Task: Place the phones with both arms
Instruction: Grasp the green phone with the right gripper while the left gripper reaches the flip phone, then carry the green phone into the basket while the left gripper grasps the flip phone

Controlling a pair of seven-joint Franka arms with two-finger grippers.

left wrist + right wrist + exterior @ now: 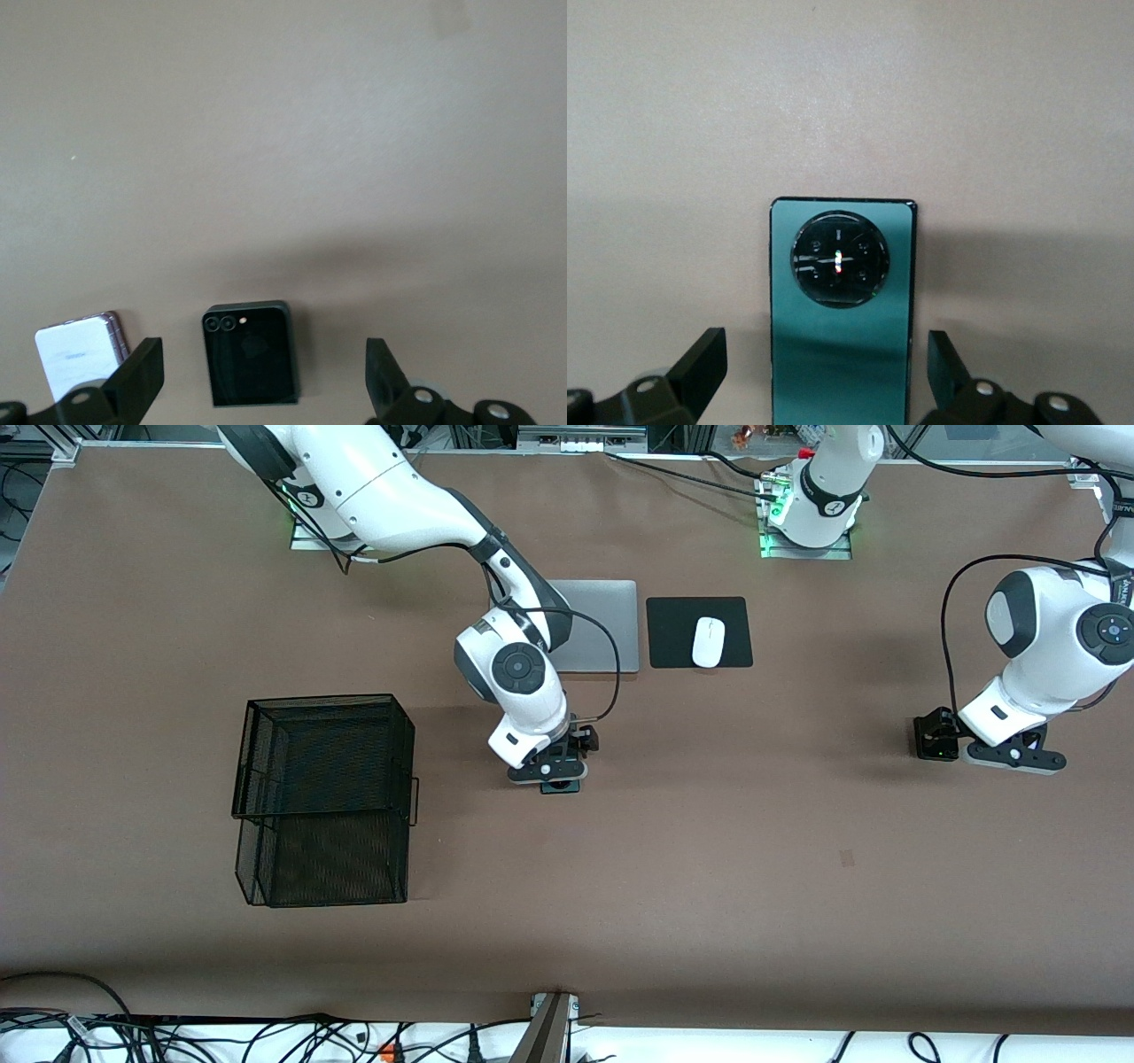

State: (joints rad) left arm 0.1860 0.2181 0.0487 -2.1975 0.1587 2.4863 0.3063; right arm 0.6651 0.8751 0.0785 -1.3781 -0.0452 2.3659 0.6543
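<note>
Green phone [840, 319] under open right hand [824, 372], black phone [250, 354] under open left hand [266, 376]

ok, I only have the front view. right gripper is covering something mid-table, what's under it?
Observer: A dark-green phone, flat on the table with its round camera ring facing up. The right gripper is open, one finger on either side.
Operator: and under the left one?
Observer: The left gripper is open over a small black phone lying flat between its fingers.
Operator: third phone?
Observer: A pale pink-white phone lies beside the black one, apart from it, partly hidden by one finger.
</note>
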